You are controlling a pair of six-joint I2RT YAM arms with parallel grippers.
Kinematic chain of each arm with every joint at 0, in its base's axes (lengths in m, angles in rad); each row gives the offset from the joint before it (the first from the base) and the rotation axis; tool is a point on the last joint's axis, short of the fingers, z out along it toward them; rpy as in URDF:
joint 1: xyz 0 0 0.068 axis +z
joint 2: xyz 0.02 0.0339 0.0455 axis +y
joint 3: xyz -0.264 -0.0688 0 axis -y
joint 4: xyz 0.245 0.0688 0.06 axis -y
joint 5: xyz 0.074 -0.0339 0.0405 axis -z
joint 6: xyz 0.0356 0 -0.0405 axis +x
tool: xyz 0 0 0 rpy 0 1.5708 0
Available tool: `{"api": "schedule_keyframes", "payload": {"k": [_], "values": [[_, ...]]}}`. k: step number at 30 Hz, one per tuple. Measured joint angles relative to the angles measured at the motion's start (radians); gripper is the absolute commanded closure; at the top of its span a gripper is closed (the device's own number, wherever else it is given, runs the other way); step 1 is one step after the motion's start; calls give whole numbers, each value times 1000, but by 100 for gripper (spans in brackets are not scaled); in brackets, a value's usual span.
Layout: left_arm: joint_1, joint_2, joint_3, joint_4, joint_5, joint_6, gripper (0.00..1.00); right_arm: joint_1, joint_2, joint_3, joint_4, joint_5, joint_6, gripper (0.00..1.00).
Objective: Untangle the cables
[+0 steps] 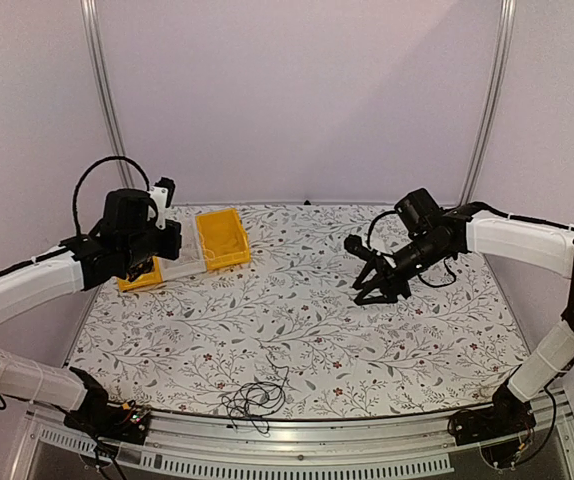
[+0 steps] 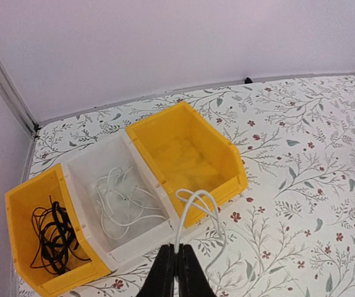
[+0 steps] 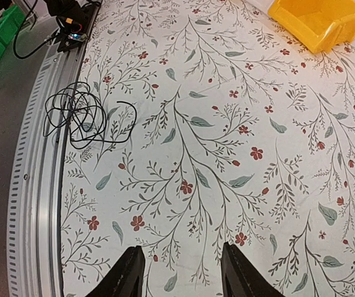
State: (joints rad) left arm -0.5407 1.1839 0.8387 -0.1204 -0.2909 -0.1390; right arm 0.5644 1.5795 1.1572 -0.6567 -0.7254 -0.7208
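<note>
1. Between the closed fingers of the left tool (image 2: 177, 253) a white cable (image 2: 197, 201) is pinched. Its loop stands just past the tips, in front of the nearest yellow bin (image 2: 230, 176).
2. Beyond that tool three bins sit side by side. The yellow one on its right looks empty, the clear middle bin (image 2: 72, 173) holds loose white cables (image 2: 125, 204), and the yellow bin on its left (image 2: 17, 210) holds a black bundle (image 2: 54, 238).
3. The right tool (image 3: 182, 252) hangs above the surface (image 3: 301, 142) with its jaws apart and nothing between them. The black tangle (image 3: 85, 114) lies well ahead of it and off to its left, at the surface's rim beside the metal rail (image 3: 38, 185).
4. These wires look very thin, light and limp, so a tug will likely drag the whole knot across the cloth rather than open it.
5. The best hold is probably the outer strand arching from the tangle's side toward the right tool, not the dense middle.
6. Jaws must close fully on so fine a wire, and a hard pull may tighten the snarl.
</note>
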Motion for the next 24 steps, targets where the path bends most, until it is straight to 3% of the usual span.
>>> {"api": "schedule_keyframes", "payload": {"k": [5,11,24], "values": [[132,28,12,-25,-36,-11,100,0,0,0,11,27,4,53],[252,201,55,-5,-37,-3,100,0,0,0,14,41,7,52],[264,650,259,49,-34,14,99,0,14,0,12,43,5,50]]}}
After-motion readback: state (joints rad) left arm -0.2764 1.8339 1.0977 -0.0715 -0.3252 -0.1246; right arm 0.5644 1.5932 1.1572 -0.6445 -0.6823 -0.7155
